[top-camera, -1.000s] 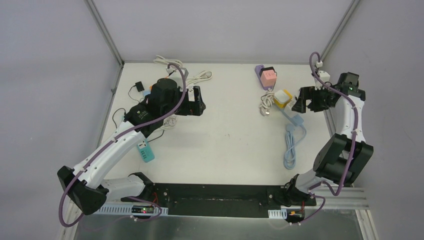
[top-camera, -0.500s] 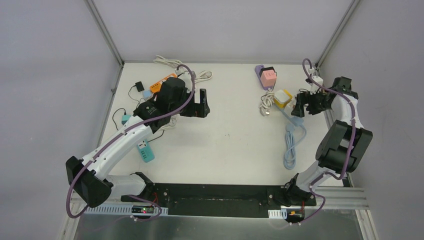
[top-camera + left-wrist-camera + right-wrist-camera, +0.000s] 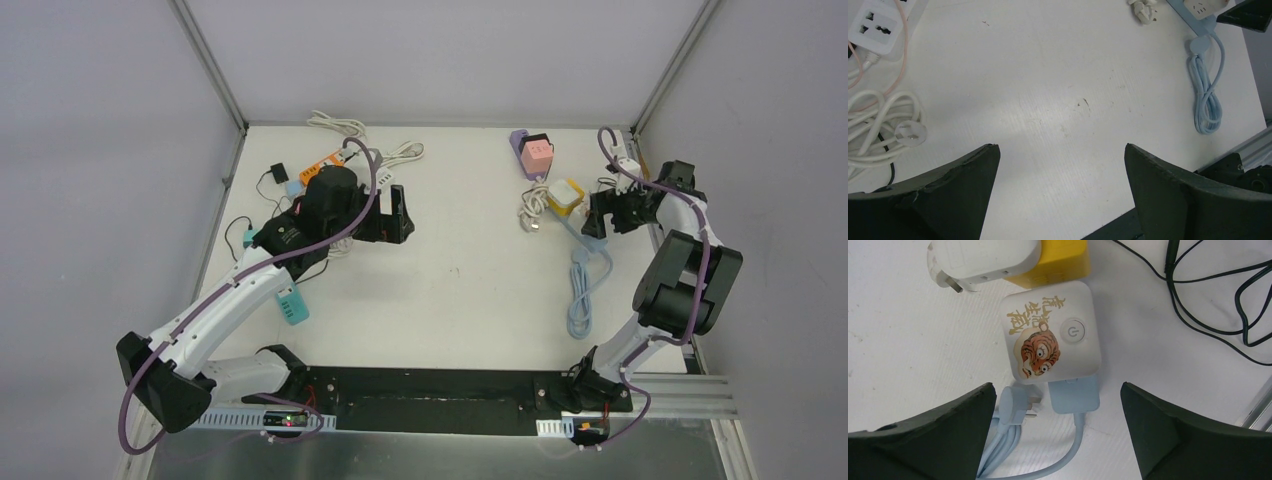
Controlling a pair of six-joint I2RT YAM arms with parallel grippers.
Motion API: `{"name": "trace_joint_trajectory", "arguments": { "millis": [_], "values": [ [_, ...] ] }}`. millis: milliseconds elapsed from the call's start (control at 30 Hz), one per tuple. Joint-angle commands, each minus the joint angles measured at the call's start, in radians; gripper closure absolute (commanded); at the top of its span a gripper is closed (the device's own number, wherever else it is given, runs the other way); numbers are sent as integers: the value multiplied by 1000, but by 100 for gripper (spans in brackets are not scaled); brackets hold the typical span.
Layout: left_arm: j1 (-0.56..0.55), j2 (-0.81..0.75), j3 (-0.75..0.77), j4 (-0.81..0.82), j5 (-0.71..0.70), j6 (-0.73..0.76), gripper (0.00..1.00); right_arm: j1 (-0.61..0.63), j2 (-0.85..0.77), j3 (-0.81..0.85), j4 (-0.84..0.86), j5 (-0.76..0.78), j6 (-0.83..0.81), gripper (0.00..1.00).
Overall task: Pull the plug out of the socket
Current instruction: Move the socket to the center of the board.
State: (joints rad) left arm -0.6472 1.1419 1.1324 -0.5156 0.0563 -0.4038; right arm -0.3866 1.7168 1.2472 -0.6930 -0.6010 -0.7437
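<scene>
In the right wrist view a white cube socket (image 3: 1050, 337) with a tiger picture and a power button lies on the table. A light blue block (image 3: 1074, 395) with a cable sits against its near side. A loose light blue plug (image 3: 1015, 407) lies beside it, prongs bare. Above is a yellow cube socket (image 3: 1058, 265) with a white plug body (image 3: 983, 260) against it. My right gripper (image 3: 1056, 386) is open and hovers over the tiger socket, touching nothing; it also shows in the top view (image 3: 610, 215). My left gripper (image 3: 395, 215) is open and empty over bare table.
A purple socket with a pink plug (image 3: 535, 152) stands at the back. A coiled blue cable (image 3: 583, 290) lies near the right arm. Black cables (image 3: 1218, 300) run by the right edge. White, orange (image 3: 325, 160) and teal (image 3: 290, 300) power strips and white cables (image 3: 883, 125) lie at the left.
My right gripper has moved left and down to hover over the tiger socket beside the yellow cube. My left gripper barely moved. Both stayed open.
</scene>
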Motion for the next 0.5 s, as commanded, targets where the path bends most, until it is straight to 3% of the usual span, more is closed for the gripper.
{"name": "trace_joint_trajectory", "arguments": {
  "millis": [0,467],
  "values": [
    [0,-63,-25,36,-27,-9,1,2,2,-24,111,-10,-27,0],
    [0,-56,-31,50,-30,0,1,56,35,-54,139,34,-132,2]
  ]
}}
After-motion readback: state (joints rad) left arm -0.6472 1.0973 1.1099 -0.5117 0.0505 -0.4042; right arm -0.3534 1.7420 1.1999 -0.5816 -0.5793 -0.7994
